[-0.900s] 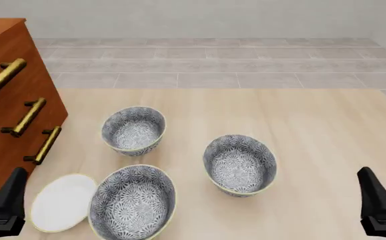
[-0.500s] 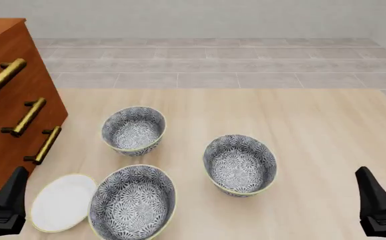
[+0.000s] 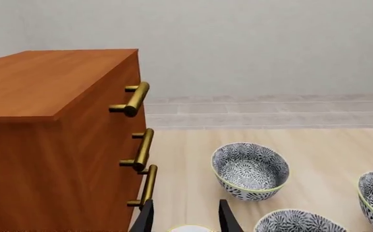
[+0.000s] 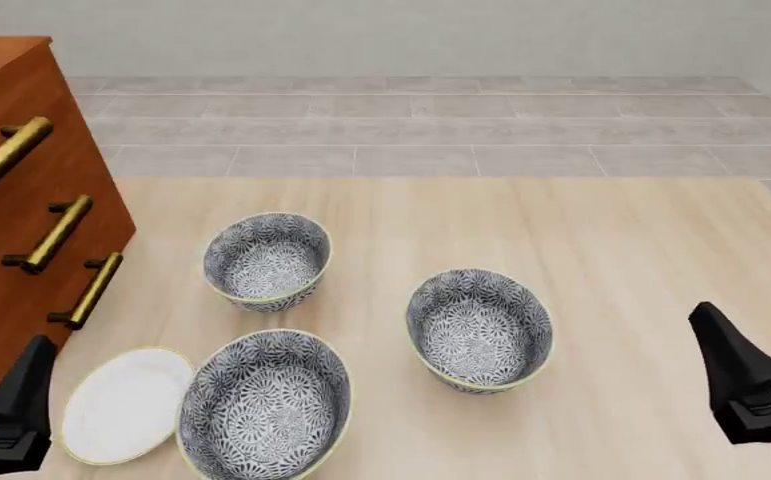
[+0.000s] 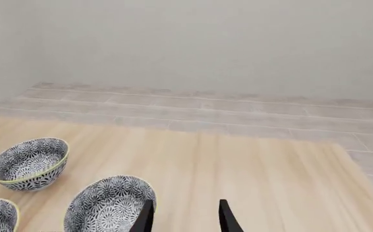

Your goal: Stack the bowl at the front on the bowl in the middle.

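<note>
At the table's near corners we see both claws parted and holding nothing: the left gripper [image 4: 12, 410] low beside the white plate [image 4: 124, 403], the right gripper [image 4: 759, 385] near the right edge. Just beside the plate sits the bowl at the front [image 4: 265, 405]; the bowl in the middle [image 4: 479, 328] stands apart to its right (a third bowl [image 4: 266, 260] lies farther back, near the wooden drawer cabinet [image 4: 18, 210]).

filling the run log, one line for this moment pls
phase: approach | left gripper: open, empty | right gripper: open, empty | front bowl: unstacked | middle bowl: empty
</note>
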